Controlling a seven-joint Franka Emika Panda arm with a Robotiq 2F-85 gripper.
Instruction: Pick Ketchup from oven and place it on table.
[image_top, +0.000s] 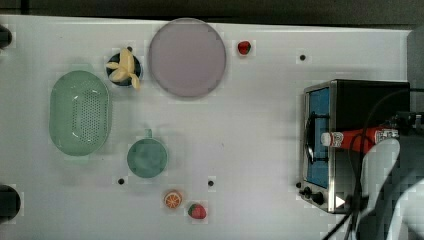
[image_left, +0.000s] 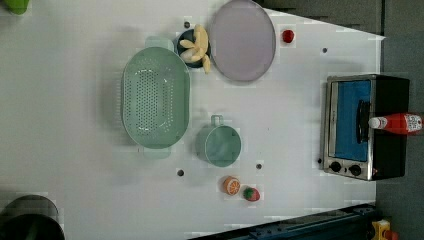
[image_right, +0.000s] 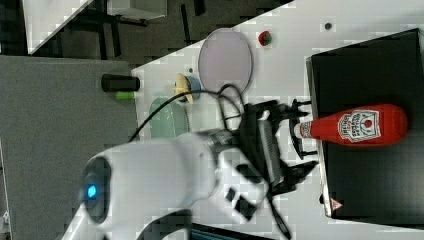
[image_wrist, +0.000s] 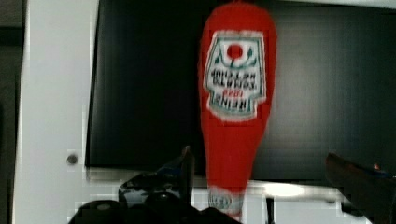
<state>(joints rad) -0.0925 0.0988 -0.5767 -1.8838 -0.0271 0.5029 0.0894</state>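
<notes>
The claw hangs above the oven top, over the bottle, its two fingers spread wide and holding nothing. In the wrist view one finger shows beside the bottle's neck and the other stands well off on the far side, so the neck lies between them without touching either.

The ketchup bottle lies flat on the oven's black top, not inside it. Its long axis runs front to back across the oven: the white cap pokes out past the oven's front frame, and the fat red end points to the oven's back. The fingers therefore stand to either side of that axis, which looks right for pinching the bottle across its width; I judge the claw needs to come down, over the thicker labelled body, before closing.

Beyond the oven's glass door spreads the white table, where the bottle should go.
</notes>
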